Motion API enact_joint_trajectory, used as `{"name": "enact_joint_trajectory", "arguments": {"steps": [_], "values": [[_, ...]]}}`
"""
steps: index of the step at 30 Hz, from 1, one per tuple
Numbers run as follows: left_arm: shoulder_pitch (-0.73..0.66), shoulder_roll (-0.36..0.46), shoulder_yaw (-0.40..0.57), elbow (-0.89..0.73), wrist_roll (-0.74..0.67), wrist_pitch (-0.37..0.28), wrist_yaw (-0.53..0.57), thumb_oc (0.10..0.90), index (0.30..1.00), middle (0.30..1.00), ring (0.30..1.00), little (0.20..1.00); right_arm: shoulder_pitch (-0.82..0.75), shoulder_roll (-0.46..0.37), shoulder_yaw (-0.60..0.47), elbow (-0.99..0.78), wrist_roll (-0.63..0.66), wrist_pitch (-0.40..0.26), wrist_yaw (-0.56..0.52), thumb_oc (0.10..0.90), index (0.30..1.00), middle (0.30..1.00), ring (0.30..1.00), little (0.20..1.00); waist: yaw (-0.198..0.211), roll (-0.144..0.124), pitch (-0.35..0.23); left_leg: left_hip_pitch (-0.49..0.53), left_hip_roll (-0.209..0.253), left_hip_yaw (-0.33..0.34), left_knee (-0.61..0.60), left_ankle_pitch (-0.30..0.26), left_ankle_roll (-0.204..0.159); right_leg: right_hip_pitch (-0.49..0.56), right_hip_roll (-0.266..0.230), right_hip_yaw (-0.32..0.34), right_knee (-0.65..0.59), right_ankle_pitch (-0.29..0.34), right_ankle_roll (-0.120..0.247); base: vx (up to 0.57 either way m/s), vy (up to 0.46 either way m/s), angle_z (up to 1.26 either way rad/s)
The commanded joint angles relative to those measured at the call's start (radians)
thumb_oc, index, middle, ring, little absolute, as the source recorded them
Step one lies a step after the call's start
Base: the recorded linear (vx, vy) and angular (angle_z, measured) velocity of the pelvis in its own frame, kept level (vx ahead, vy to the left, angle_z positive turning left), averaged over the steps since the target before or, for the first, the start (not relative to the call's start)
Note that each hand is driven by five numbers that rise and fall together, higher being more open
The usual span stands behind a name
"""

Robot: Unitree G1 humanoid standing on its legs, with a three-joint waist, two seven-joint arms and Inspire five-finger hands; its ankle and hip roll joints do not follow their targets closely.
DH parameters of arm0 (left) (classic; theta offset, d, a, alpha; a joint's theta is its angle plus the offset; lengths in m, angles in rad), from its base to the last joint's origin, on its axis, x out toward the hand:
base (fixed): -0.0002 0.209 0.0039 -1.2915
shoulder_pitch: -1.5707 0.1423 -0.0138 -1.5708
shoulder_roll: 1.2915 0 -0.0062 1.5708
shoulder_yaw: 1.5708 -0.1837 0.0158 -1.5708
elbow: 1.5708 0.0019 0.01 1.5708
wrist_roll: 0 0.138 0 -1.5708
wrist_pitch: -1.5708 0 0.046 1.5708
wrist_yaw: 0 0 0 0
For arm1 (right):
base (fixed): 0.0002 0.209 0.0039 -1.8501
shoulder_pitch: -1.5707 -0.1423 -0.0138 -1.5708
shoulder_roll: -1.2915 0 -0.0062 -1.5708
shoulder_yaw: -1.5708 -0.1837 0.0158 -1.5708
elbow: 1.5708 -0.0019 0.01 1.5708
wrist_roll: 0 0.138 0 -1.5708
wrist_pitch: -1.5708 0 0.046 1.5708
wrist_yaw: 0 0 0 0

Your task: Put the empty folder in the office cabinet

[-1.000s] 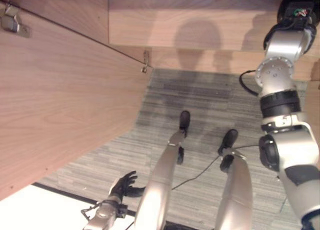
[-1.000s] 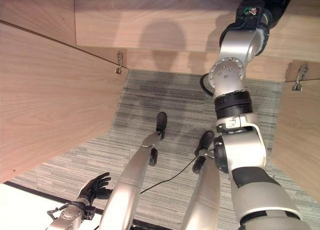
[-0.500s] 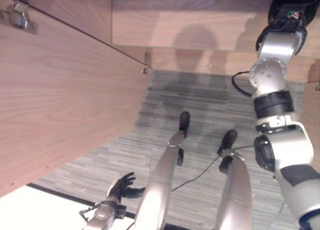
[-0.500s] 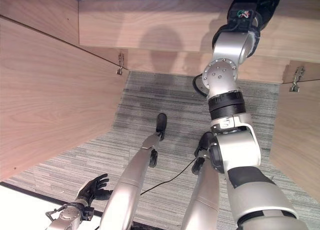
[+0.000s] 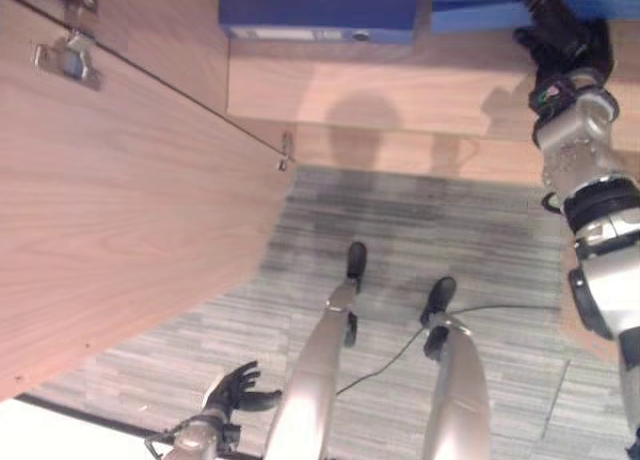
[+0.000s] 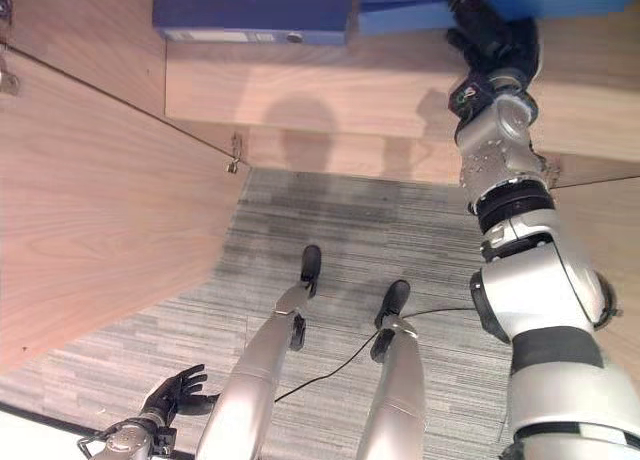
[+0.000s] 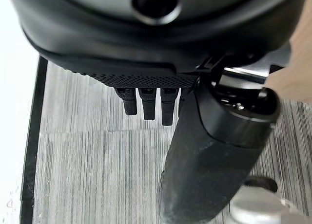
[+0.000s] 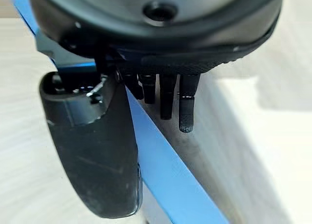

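Right hand point(image 6: 492, 37) open at blue folder point(image 8: 161, 165), cabinet shelf point(image 6: 330, 90)

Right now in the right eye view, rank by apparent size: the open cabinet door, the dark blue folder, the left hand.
1. Cabinet door, by far the largest.
2. Dark blue folder, cut off by the view's top edge, so its full extent is unsure.
3. Left hand, smallest, hanging low over the carpet.

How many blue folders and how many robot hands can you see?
Blue folders: 2, a dark blue folder on the cabinet shelf and a lighter blue folder at the open right hand.
Robot hands: 2, the right one and the left hand low over the carpet.
Total: 4
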Motion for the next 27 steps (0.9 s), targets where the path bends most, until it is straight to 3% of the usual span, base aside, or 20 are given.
{"name": "enact_joint_trajectory", "arguments": {"steps": [1,16,21,24,25,26,27], "values": [[0.099,0.072,-0.019,0.088,0.008,0.014,-0.014,0.800,0.900,0.900,0.900,0.900,-0.031,-0.056,0.038,-0.064,-0.105,0.036,0.072,0.800,0.900,0.900,0.900,0.900,0.039,0.004,0.031,-0.039,0.002,-0.039,0.021,-0.087,-0.034,0.094,0.020,-0.046,-0.076,-0.023,0.037,0.00,-0.015,-0.08],[0.117,0.086,-0.016,0.049,-0.017,0.009,-0.058,0.800,0.900,0.900,0.900,0.900,-0.011,-0.033,0.099,-0.072,-0.137,0.091,0.176,0.800,0.900,0.900,0.900,0.900,0.055,0.012,0.036,0.003,0.013,-0.042,-0.003,-0.073,-0.047,0.132,0.019,-0.073,-0.077,-0.030,0.039,0.00,-0.002,-0.01],[0.111,0.067,-0.015,0.059,-0.018,0.010,-0.046,0.800,0.900,0.900,0.900,0.900,0.039,0.027,-0.061,-0.153,0.033,-0.022,0.150,0.800,0.900,0.900,0.900,0.900,0.058,0.015,0.037,0.019,0.010,-0.043,-0.015,-0.073,-0.049,0.149,0.021,-0.075,-0.084,-0.032,0.043,0.00,0.000,0.00],[0.099,0.038,-0.020,0.065,-0.033,0.007,-0.017,0.800,0.900,0.900,0.900,0.900,0.057,0.107,-0.271,-0.231,0.217,-0.189,0.129,0.800,0.900,0.900,0.900,0.900,0.060,0.032,0.036,0.024,0.004,-0.044,-0.020,-0.079,-0.048,0.151,0.021,-0.071,-0.086,-0.036,0.048,0.01,0.005,0.00],[0.099,0.041,-0.020,0.066,-0.033,0.006,-0.016,0.800,0.900,0.900,0.900,0.900,0.063,0.110,-0.275,-0.237,0.219,-0.195,0.129,0.800,0.900,0.900,0.900,0.900,0.062,0.029,0.036,0.024,0.004,-0.044,-0.020,-0.079,-0.048,0.152,0.021,-0.071,-0.086,-0.036,0.048,0.03,0.023,0.01],[0.084,0.021,-0.028,0.064,-0.018,0.006,0.006,0.800,0.900,0.900,0.900,0.900,0.111,0.187,-0.428,-0.325,0.317,-0.318,0.129,0.800,0.900,0.900,0.900,0.900,0.062,0.044,0.036,0.027,-0.005,-0.045,-0.024,-0.084,-0.047,0.155,0.019,-0.070,-0.087,-0.041,0.053,0.00,0.000,0.00],[0.078,0.016,-0.031,0.055,-0.008,0.001,0.017,0.800,0.900,0.900,0.900,0.900,0.139,0.228,-0.474,-0.368,0.356,-0.374,0.134,0.800,0.900,0.900,0.900,0.900,0.065,0.052,0.035,0.028,-0.009,-0.045,-0.024,-0.086,-0.047,0.156,0.018,-0.069,-0.085,-0.044,0.055,0.03,0.031,0.05]]}}
